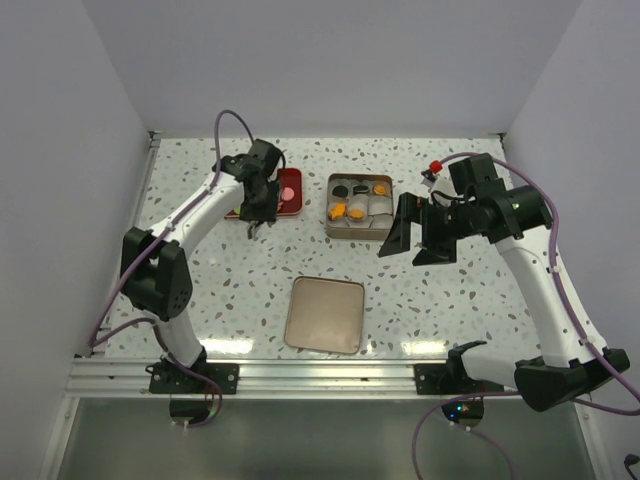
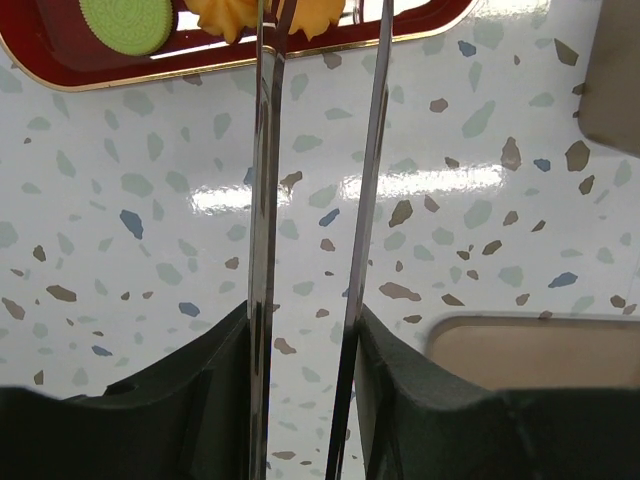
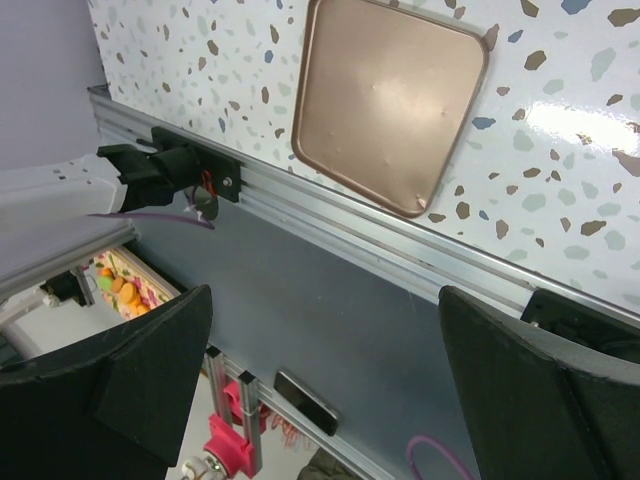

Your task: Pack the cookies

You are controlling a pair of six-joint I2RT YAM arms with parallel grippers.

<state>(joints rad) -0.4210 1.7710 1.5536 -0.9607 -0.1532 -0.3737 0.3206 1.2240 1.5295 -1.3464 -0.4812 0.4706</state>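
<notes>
Two arms: left fingers (image 2: 262,200) narrow over red tray (image 2: 40,45); right fingers (image 3: 130,370) wide, beside tin (image 1: 329,212).

Left part of the red tray (image 1: 293,207) hidden under the left gripper (image 1: 252,222) when seen from above. Cookies (image 1: 338,211) in the tin (image 1: 329,222) small but countable there. In the left wrist view, green cookie (image 2: 127,20) and yellow cookie (image 2: 225,12) cut by the top edge, the yellow one crossed by one of the thin fingers (image 2: 262,200), fingertips lost past that same edge. Tan shape (image 2: 612,70) at the right edge, too cropped to name. Lid (image 3: 390,100) clipped at the top of the right wrist view.
</notes>
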